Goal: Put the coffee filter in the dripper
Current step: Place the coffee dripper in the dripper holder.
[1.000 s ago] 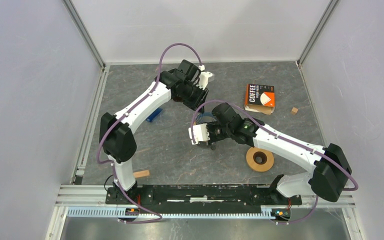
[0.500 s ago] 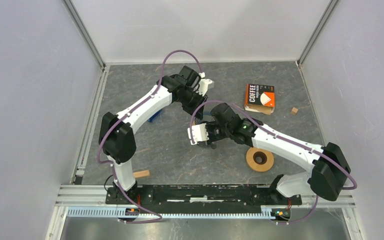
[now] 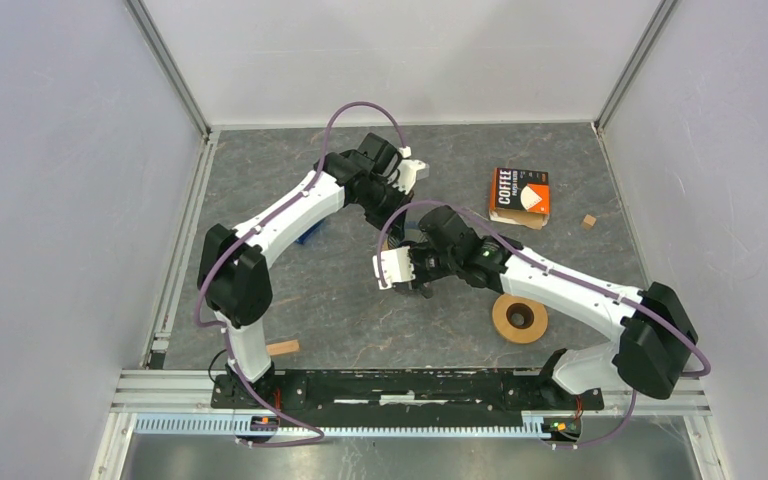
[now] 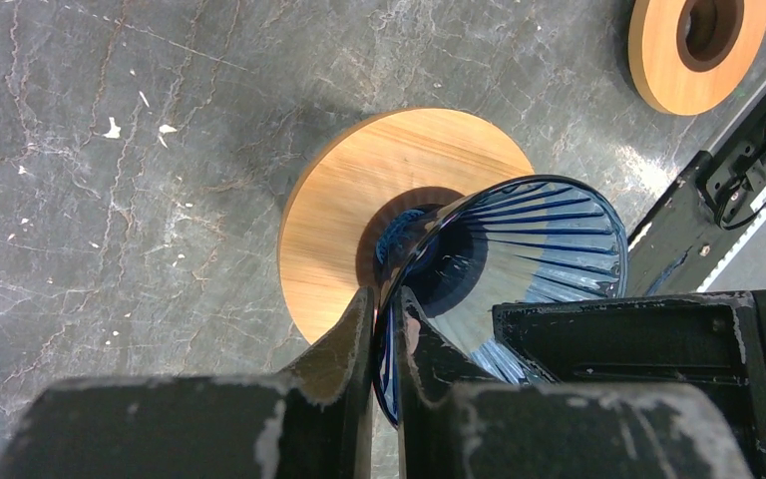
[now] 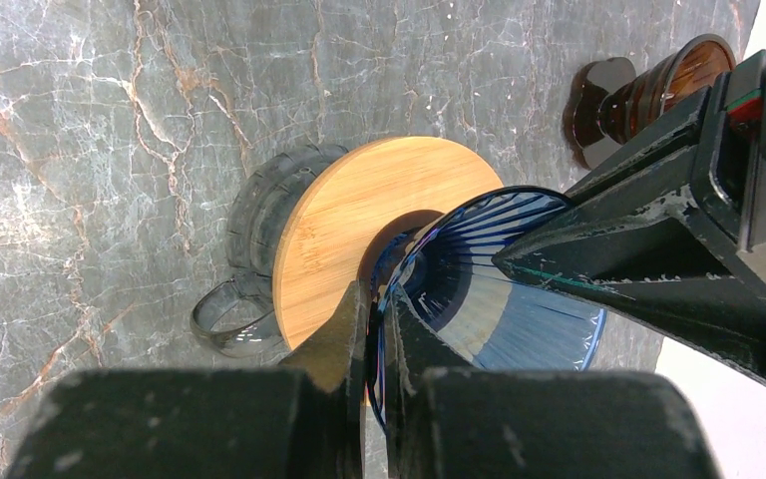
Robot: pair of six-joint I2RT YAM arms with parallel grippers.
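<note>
Dripper (image 4: 539, 239): left pincer (image 4: 384, 319) and right pincer (image 5: 377, 319) are both pinching its rim, nearly closed; positioning step, filter box (image 3: 518, 195) awaiting one freed pincer.

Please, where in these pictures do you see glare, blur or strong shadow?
Left wrist view: the dripper has a pale sheen inside, and the near left gripper is dark and soft. Right wrist view: a bright white patch at lower right. Top view: even light, faint shadows.
</note>
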